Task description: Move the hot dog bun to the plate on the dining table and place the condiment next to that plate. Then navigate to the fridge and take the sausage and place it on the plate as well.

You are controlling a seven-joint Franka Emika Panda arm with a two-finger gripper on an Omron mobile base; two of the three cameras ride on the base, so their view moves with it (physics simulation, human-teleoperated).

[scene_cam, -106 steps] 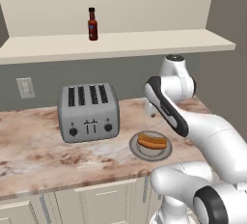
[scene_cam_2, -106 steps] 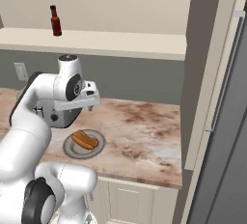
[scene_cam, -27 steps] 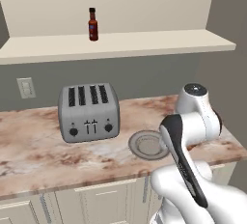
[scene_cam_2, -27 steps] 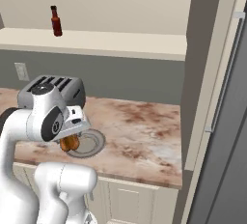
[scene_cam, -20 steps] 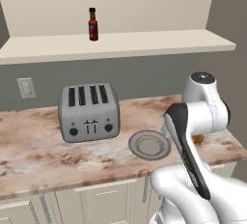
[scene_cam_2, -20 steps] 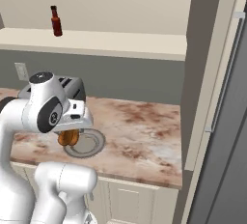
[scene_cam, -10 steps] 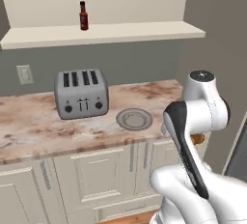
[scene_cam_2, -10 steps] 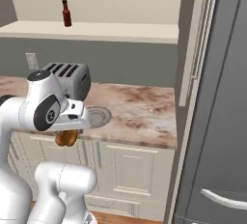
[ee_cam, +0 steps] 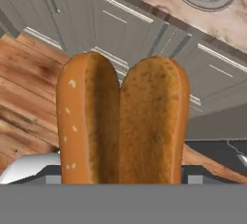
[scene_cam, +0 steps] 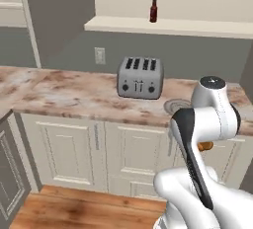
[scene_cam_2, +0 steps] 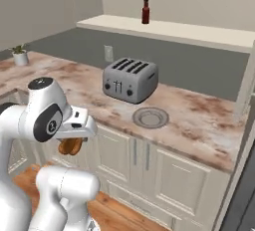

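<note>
My gripper [scene_cam_2: 71, 140] is shut on the hot dog bun [ee_cam: 123, 121], an orange-tan bun with a split down its middle. I hold it off the counter, above the wooden floor. In the hand view the bun covers the fingertips. From the left base view a bit of the bun [scene_cam: 205, 146] peeks out beside the arm. The condiment [scene_cam: 153, 10], a dark bottle, stands on the wall shelf [scene_cam_2: 164, 28] above the toaster. The dining table, its plate and the sausage are out of view. A dark grey edge of the fridge [scene_cam_2: 245, 185] shows at the far right.
A silver toaster [scene_cam: 140, 77] and an empty round grey dish [scene_cam_2: 150, 117] sit on the marbled counter [scene_cam: 69, 92] over cream cabinets [scene_cam: 123, 156]. The counter turns a corner at the left. A small potted plant [scene_cam_2: 20, 55] stands far back. Wooden floor [scene_cam: 84, 208] lies below.
The base has driven back and turned, so the whole scene has shifted and the counter now lies farther off. The bun stays in my gripper, lifted off the counter dish.
</note>
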